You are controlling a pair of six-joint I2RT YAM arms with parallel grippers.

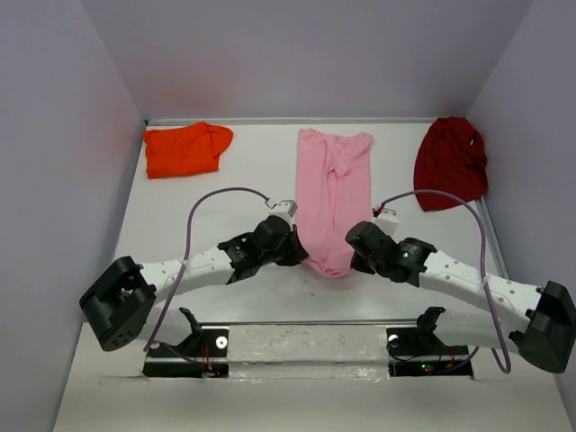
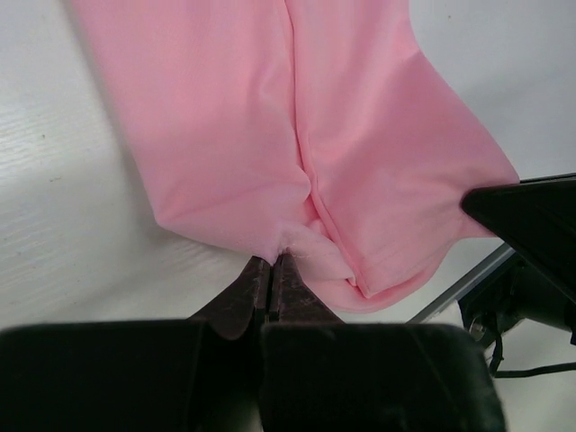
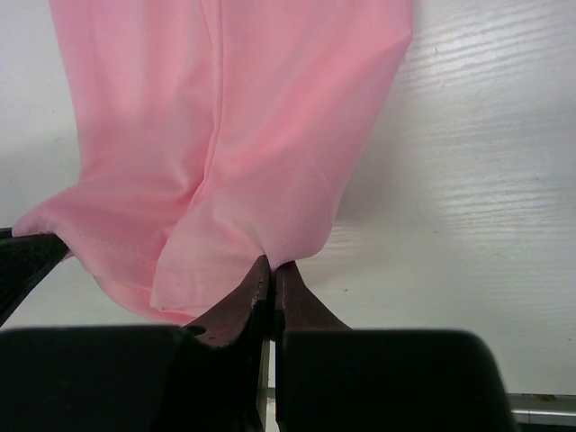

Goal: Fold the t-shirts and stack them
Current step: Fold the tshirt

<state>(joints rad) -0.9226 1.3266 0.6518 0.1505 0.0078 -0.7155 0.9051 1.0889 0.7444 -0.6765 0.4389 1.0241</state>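
Note:
The light pink t-shirt (image 1: 333, 193) lies in the table's middle as a long narrow strip, sides folded inward, collar at the far end. My left gripper (image 1: 304, 255) is shut on its near left corner (image 2: 288, 241). My right gripper (image 1: 357, 259) is shut on the near right corner (image 3: 286, 245). Both near corners are pinched up off the table, and the hem sags between them (image 2: 396, 283). An orange t-shirt (image 1: 184, 148) sits folded at the far left. The dark red t-shirt (image 1: 450, 162) lies bunched at the far right.
Grey walls close in the white table (image 1: 225, 297) on three sides. A metal strip (image 1: 306, 324) runs along the near edge by the arm bases. Purple cables arch over both arms.

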